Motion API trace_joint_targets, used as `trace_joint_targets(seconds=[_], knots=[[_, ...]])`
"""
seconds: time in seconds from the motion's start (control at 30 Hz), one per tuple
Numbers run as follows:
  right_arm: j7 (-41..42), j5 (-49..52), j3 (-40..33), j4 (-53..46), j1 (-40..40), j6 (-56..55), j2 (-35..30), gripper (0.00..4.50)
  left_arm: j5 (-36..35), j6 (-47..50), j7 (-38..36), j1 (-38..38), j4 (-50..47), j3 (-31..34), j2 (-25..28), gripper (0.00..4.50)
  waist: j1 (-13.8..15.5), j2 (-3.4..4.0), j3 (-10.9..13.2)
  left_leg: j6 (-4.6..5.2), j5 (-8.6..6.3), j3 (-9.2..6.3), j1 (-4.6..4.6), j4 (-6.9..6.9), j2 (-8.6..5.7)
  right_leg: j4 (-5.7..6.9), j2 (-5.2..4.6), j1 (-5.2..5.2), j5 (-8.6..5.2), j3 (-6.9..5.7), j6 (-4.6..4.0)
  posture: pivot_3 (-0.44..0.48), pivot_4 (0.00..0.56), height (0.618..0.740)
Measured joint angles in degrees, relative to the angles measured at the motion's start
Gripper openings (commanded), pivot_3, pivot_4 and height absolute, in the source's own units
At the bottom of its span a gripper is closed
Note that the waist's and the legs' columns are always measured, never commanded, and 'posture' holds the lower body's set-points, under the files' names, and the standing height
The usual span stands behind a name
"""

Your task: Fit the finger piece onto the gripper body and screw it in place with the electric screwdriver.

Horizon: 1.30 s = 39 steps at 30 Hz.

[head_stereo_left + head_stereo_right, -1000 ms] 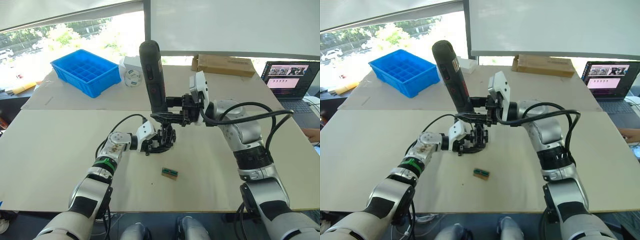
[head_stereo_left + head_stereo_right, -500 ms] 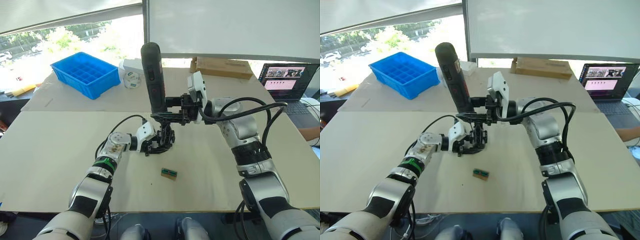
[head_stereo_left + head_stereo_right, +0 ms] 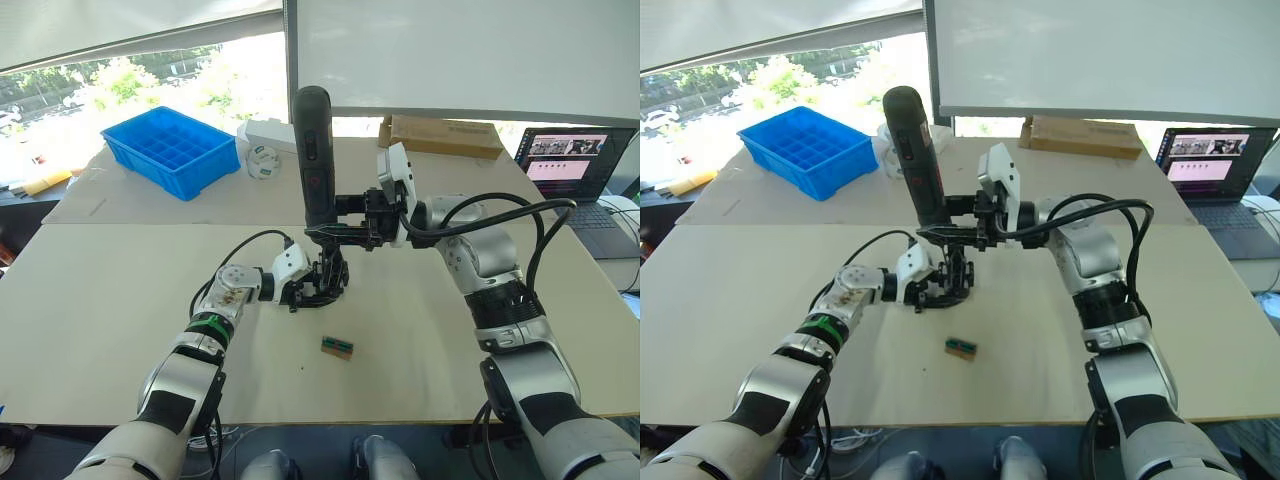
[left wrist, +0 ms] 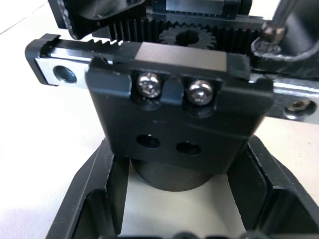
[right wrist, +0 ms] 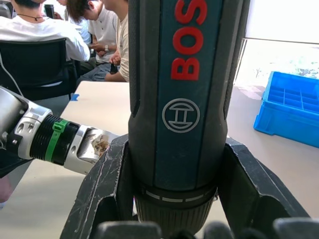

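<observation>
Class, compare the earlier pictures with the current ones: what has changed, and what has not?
The electric screwdriver, clamped in the right gripper, has tipped from a leftward lean to nearly upright. The left gripper still holds the gripper body; the green block lies unmoved.

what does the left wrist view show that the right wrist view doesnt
Left wrist view alone: the gripper body close up, with two screws, a toothed rack and gear, and the screwdriver's metal bit at its corner.
Right wrist view alone: the electric screwdriver clamped in the right gripper, seated people and the blue bin.
Shared: the table.
</observation>
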Motion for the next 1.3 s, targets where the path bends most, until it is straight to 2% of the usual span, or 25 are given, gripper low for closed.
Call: trace_joint_targets(seconds=[0.5,0.77,0.93,1.1,1.23,1.3], knots=[[-0.79,-0.07,-0.30,-0.24,0.57,-0.27,0.00,1.92,0.15,-0.12,0.00,-0.20,0.36,0.00,0.05,2.27,-0.02,0.00,0.00,0.00,0.00,-0.01,0.02,0.00,0.00,0.01,-0.11,0.00,0.00,-0.01,-0.01,0.000,0.150,0.738],[-3.51,0.27,-1.26,-5.03,1.51,1.26,0.03,1.92,0.26,-1.16,-0.09,-0.20,0.32,0.04,0.12,2.27,-0.04,0.00,0.00,0.01,0.00,-0.03,-0.15,0.00,0.00,0.02,-0.16,-0.16,0.02,-0.04,-0.03,0.000,0.150,0.738],[-6.41,5.01,-4.43,-8.35,0.14,7.62,1.10,1.92,0.41,-2.88,-0.35,-0.20,0.12,0.13,0.30,2.27,-0.05,0.02,0.17,0.01,0.00,-0.05,-0.44,0.00,0.00,0.04,-0.07,-0.37,0.05,-0.13,-0.06,0.000,0.150,0.738],[-8.09,12.72,-9.25,-17.07,-4.50,10.36,2.74,1.92,0.90,-3.91,-0.39,-0.20,0.13,0.07,0.16,2.27,0.06,0.05,0.23,0.01,0.00,-0.14,-0.51,-0.02,0.02,0.01,0.06,-0.31,0.05,-0.25,-0.05,0.000,0.150,0.738],[-8.08,17.30,-9.51,-22.03,-3.04,13.96,2.95,1.92,1.27,-3.90,0.04,-0.22,0.16,0.09,0.10,2.27,0.07,0.05,0.24,0.02,0.00,-0.15,-0.50,-0.01,0.01,-0.02,0.06,-0.28,0.06,-0.24,-0.03,0.000,0.150,0.738],[-8.46,19.43,-9.59,-22.90,-1.72,16.39,2.82,1.92,1.28,-3.81,0.05,-0.27,0.21,0.11,0.19,3.31,0.04,0.05,0.24,0.02,0.00,-0.14,-0.50,-0.01,0.01,-0.02,0.05,-0.30,0.07,-0.21,-0.03,0.000,0.150,0.738]])
